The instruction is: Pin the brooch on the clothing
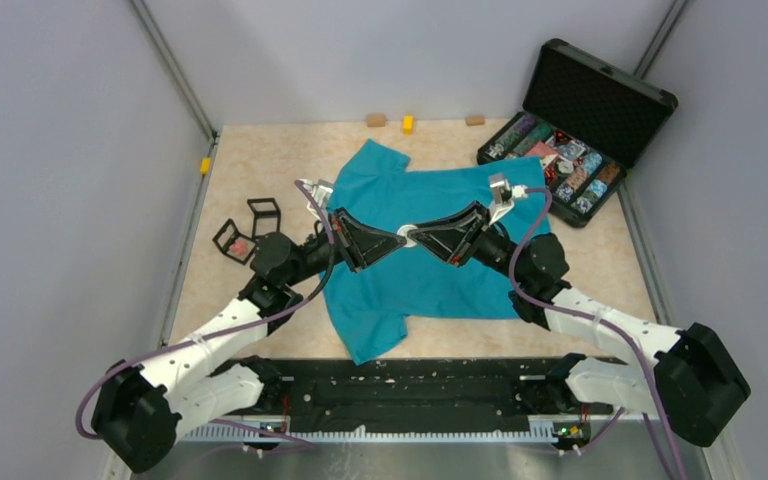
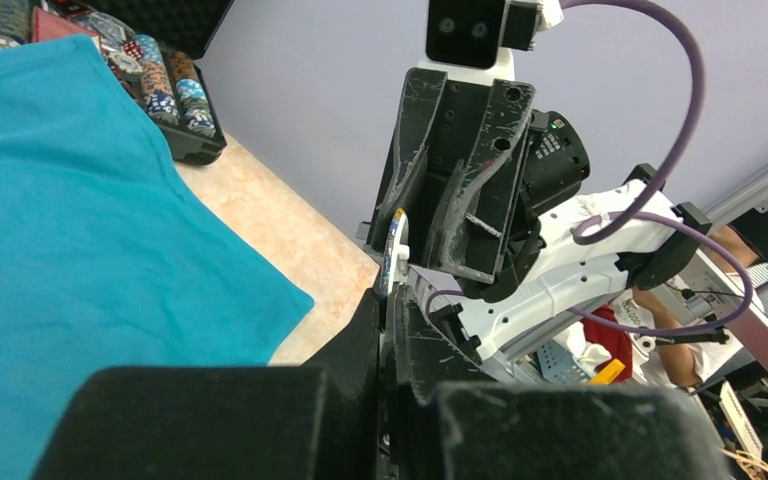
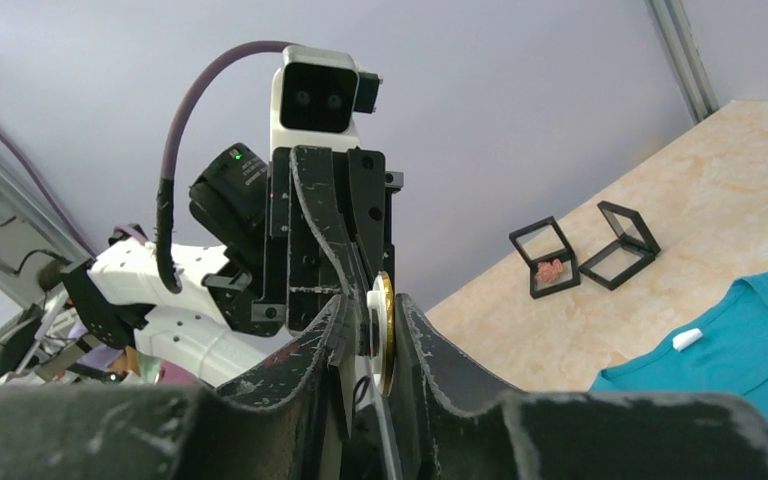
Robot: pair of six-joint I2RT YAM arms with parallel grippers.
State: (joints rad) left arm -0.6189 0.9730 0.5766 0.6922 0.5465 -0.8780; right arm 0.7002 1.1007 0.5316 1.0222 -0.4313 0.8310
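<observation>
Left hand (image 2: 388, 305) pinches disc (image 2: 396, 245) over shirt (image 1: 410, 290); hems lie well away.

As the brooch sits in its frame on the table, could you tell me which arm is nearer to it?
Left. The left arm has its wrist right beside the brooch in its black frame; the right arm lies on the far side of the T-shirt.

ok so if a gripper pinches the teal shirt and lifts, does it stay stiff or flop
Probably flops: the T-shirt lies flat with soft wrinkles, so it should drape from the pinch. Pushed, it would likely bunch rather than slide whole across the table. It looks thin, so probably light.
</observation>
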